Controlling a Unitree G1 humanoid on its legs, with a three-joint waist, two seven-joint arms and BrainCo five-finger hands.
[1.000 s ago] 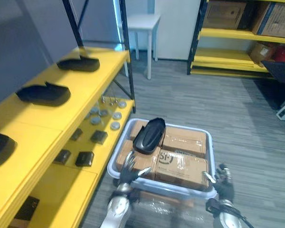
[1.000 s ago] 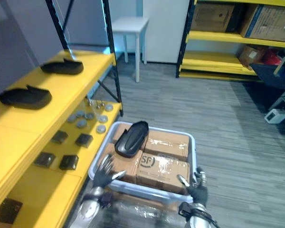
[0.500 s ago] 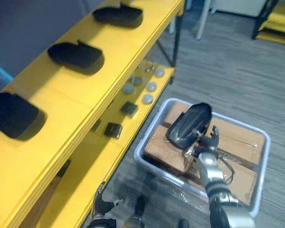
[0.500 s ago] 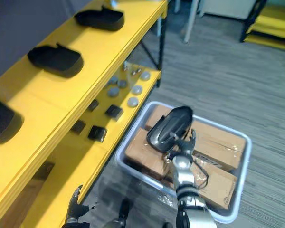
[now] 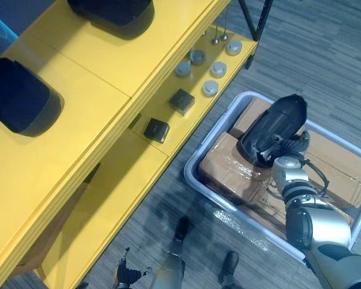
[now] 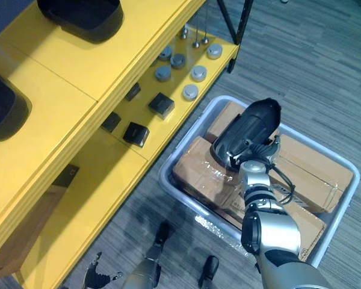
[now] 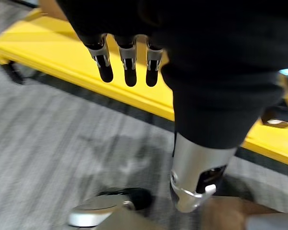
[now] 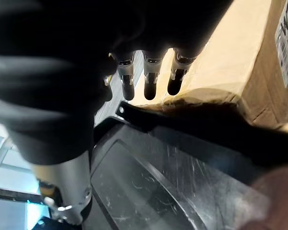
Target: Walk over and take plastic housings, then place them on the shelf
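Right wrist view: our right hand [image 8: 150, 79] reaches, fingers straight and ungripping, over the glossy black plastic housing [image 5: 277, 123], which rests on brown cardboard boxes [image 5: 228, 168] in the grey plastic bin [image 5: 195, 176]. We judge the pickup unfinished; next we must clamp and lift. Our left hand [image 7: 129, 67] hangs relaxed.

Floor [image 5: 325, 54]: grey, striped in narrow planks.
Shelf [image 5: 117, 129]: yellow, two levels, standing along the left.
Upper board [image 5: 102, 69]: wide, seamed.
Lower board [image 5: 123, 180]: beneath, near the floor.
Post [image 6: 239, 37]: dark upright at the shelf's corner.
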